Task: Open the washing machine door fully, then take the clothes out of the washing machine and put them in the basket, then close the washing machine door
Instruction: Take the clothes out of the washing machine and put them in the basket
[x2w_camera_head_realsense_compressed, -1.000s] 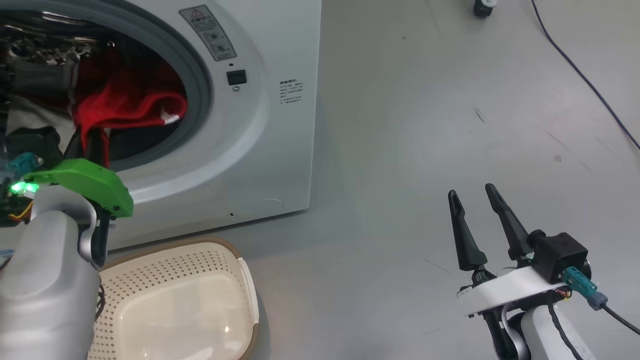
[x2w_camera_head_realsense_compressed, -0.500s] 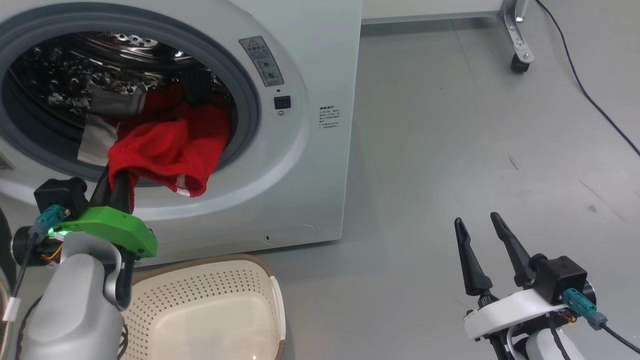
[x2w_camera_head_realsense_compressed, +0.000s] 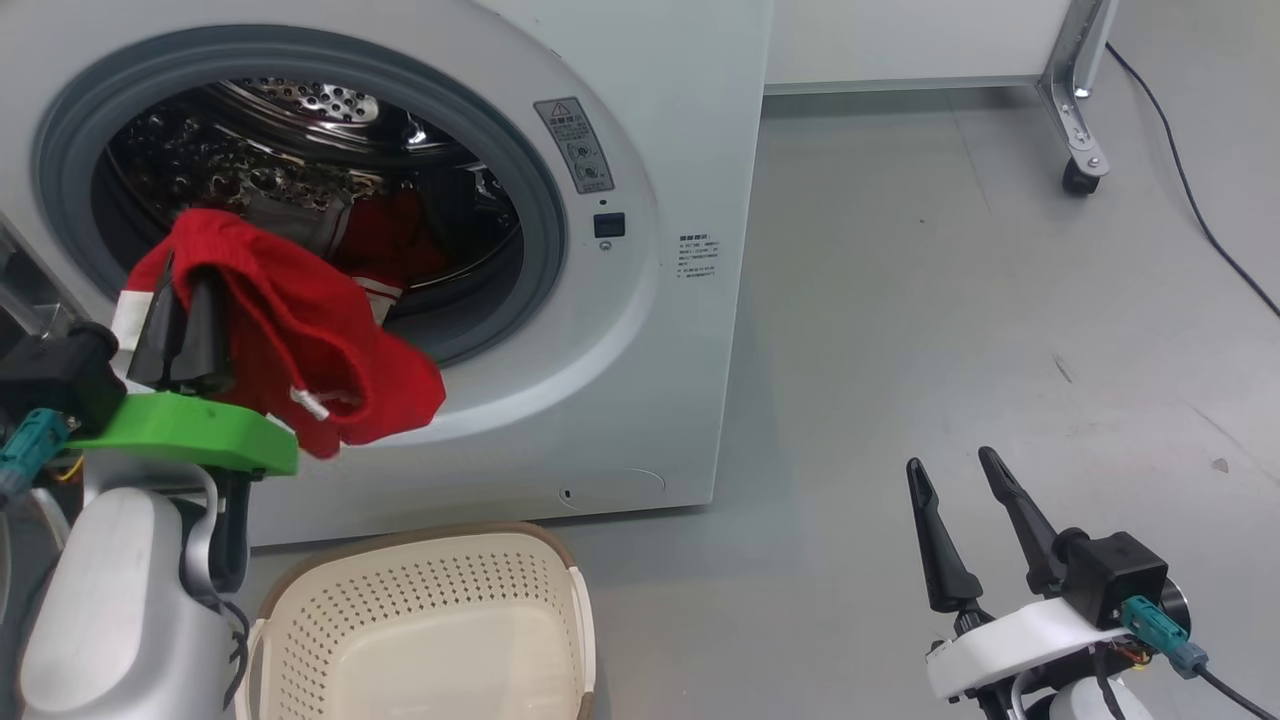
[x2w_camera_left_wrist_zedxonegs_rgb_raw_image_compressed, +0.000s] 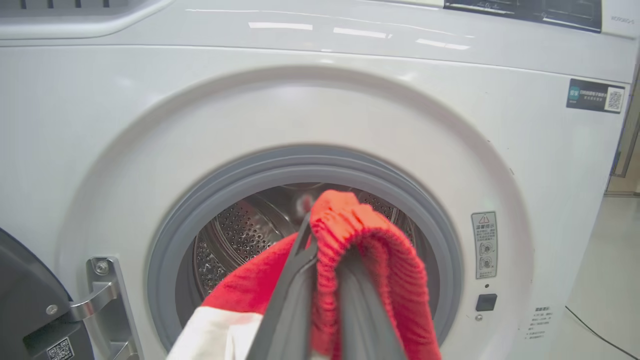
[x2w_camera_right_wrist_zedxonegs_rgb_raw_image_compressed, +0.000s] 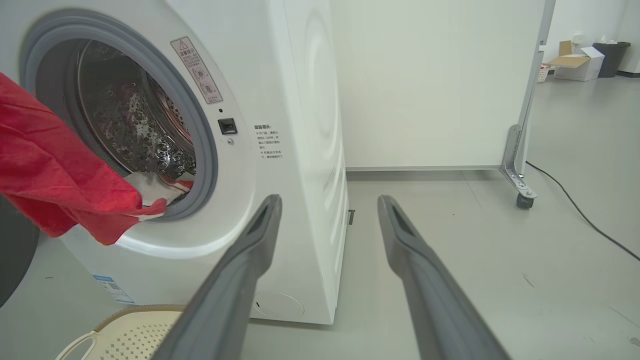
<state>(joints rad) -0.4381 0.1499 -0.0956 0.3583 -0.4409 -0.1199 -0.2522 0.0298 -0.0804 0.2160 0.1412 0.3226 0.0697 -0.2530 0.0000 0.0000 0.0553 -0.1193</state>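
One left tool (x2w_camera_head_realsense_compressed: 188, 290) pinches the clothes (x2w_camera_head_realsense_compressed: 300, 340) at the washing machine (x2w_camera_head_realsense_compressed: 640, 300) — right tool (x2w_camera_head_realsense_compressed: 951, 462) spread wide.

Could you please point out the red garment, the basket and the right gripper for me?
red garment (x2w_camera_head_realsense_compressed: 310, 340): head view, on its hanging red fold.
basket (x2w_camera_head_realsense_compressed: 430, 585): head view, on its perforated back wall.
right gripper (x2w_camera_head_realsense_compressed: 950, 460): head view, midway between its open fingertips.

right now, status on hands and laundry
Left hand shut on soft red garment, trailing from white washing machine. Right hand open. Cream perforated basket below.
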